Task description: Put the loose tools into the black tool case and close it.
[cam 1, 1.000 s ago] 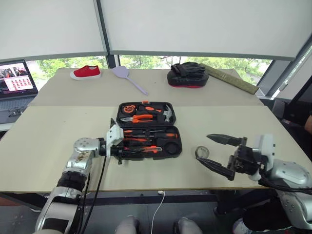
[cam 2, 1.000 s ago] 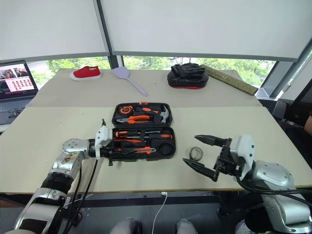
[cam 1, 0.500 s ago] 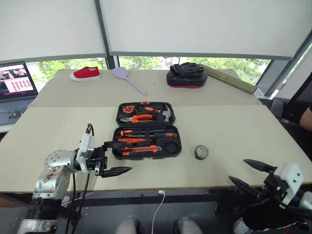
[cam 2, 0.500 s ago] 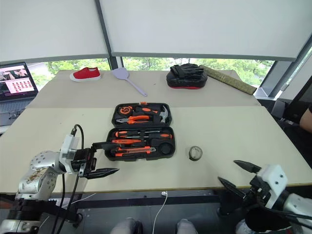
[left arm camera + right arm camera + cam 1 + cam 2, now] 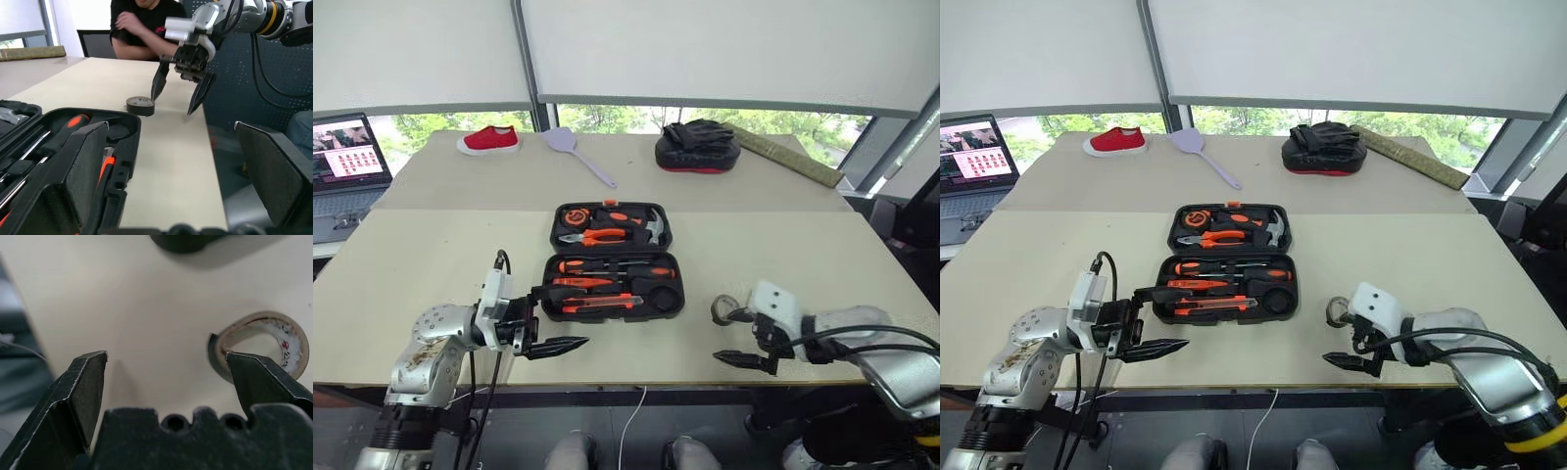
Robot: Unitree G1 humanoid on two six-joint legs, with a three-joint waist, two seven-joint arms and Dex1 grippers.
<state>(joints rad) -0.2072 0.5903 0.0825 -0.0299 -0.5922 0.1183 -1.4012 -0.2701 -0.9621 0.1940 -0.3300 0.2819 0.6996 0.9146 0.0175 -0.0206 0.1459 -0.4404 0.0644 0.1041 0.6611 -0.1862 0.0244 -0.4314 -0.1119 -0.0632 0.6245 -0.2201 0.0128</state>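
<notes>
The table (image 5: 431, 255) carried the case (image 5: 612, 259) near its middle, lying open, lid half to the far side, tray half to the near side. Orange-and-black tools sat in the recesses of both halves: pliers and a hammer in the lid; two screwdrivers (image 5: 612, 266) and the knife (image 5: 597, 303) in the tray. The tape roll (image 5: 723, 308) lay flat on the table, right of the case and apart from it.

Left gripper (image 5: 553, 318) hung just off the near-left corner of the case, pointing right, fingers spread wide, holding nothing. Right gripper (image 5: 736, 336) was at the tape roll, tilted down, fingers spread apart and empty; the far fingertip (image 5: 157, 87) stood at the roll's rim, the near one over bare table toward the near edge. Contact with the roll could not be told.

Far side of the table: a mitt (image 5: 696, 148), a red shoe (image 5: 489, 139), a spatula (image 5: 576, 154). A laptop (image 5: 350, 157) stood at far left.
</notes>
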